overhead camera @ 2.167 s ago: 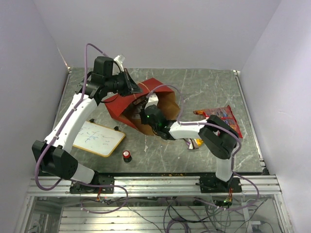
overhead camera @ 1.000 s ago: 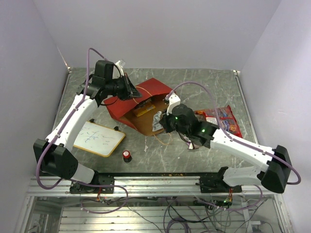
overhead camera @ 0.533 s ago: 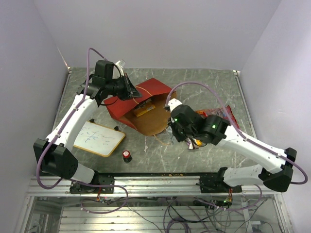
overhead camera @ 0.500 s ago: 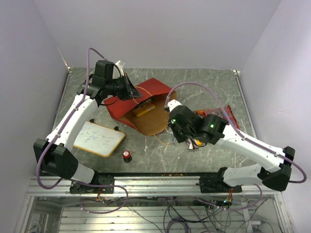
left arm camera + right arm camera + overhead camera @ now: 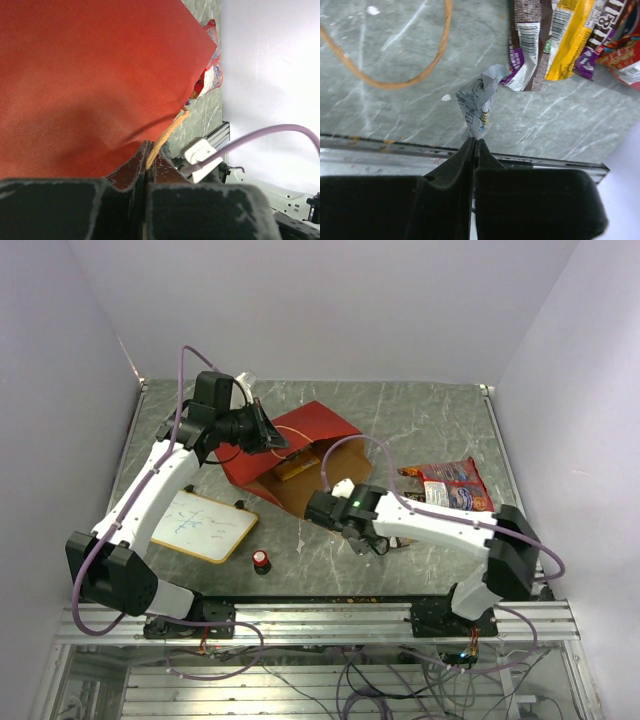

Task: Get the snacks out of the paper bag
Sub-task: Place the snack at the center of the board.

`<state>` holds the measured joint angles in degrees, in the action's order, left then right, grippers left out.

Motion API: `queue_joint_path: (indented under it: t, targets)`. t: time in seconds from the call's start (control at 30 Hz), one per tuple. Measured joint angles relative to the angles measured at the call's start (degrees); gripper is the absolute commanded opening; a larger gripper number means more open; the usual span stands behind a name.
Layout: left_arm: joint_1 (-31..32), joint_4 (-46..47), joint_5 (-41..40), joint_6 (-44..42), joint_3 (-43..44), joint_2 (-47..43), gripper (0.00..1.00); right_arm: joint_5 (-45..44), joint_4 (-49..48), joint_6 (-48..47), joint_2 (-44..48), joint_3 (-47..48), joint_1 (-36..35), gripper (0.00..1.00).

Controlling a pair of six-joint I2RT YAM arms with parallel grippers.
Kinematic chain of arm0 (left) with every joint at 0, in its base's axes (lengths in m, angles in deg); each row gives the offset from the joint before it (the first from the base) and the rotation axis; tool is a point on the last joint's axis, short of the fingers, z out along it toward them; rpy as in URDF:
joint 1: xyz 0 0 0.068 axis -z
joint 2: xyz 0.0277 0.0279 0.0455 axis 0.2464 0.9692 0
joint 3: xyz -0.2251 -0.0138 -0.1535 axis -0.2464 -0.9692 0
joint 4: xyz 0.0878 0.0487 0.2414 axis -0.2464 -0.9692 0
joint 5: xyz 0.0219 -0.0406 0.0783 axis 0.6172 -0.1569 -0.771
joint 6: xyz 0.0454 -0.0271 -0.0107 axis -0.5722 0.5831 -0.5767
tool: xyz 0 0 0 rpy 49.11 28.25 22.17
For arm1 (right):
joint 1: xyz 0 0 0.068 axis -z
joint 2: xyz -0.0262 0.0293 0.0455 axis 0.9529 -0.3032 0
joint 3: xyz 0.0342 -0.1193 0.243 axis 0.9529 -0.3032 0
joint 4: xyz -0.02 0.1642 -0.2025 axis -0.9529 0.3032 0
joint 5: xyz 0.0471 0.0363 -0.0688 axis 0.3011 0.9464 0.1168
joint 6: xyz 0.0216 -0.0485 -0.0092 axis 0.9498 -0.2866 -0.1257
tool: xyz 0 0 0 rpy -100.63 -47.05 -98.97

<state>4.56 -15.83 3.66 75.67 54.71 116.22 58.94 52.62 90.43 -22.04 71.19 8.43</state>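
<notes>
Progress: the large red paper bag (image 5: 318, 428) lies open on the grey marble surface (image 5: 430, 420), your left fingers (image 5: 125, 172) pinched on its cord handle. Your right gripper (image 5: 473, 141) has left its mouth and hangs beside the pile of small wrapped bars (image 5: 555, 35), clamped on a crumpled grey packet (image 5: 477, 100). A yellow bar (image 5: 297, 469) remains inside.

Grey marbled table (image 5: 420, 420), red paper bag (image 5: 320, 425) on its side, chip bag (image 5: 455, 485), wrapped bars (image 5: 565, 35), whiteboard (image 5: 205, 525), red-topped knob (image 5: 261, 560)
</notes>
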Motion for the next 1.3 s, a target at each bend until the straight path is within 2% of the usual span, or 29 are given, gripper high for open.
queue_joint_path:
  t: [0.13,0.27,0.73,0.93,1.03,1.17,1.3]
  targets:
    - [0.00,0.07,0.02,0.04,0.00,0.00,0.07,-4.68,2.45,2.93,-6.58,1.42,-1.11,0.00]
    - [0.00,0.04,0.02,0.02,0.02,0.00,0.07,-6.71,2.84,3.41,-8.63,1.31,-1.86,0.01]
    - [-0.02,0.07,-0.15,-0.02,0.00,-0.81,0.07,-5.53,-1.05,1.75,-7.91,-0.70,-3.52,0.34]
    - [-0.02,0.04,-0.68,-0.15,0.00,-1.53,0.07,-3.56,-4.15,0.48,-3.87,-0.33,-5.14,0.38]
    - [-0.04,-0.20,-1.29,-0.76,0.07,-1.60,0.07,-2.71,-7.58,-1.70,-0.17,-0.50,-5.16,0.39]
    - [-0.04,-0.83,-1.97,-1.51,0.57,-1.60,0.07,-2.84,-15.91,-7.98,4.96,-1.46,-5.16,0.47]
    - [-0.04,-1.03,-2.19,-1.92,0.68,-1.60,0.07,-4.28,-32.02,-18.56,8.52,-5.20,-5.14,0.53]
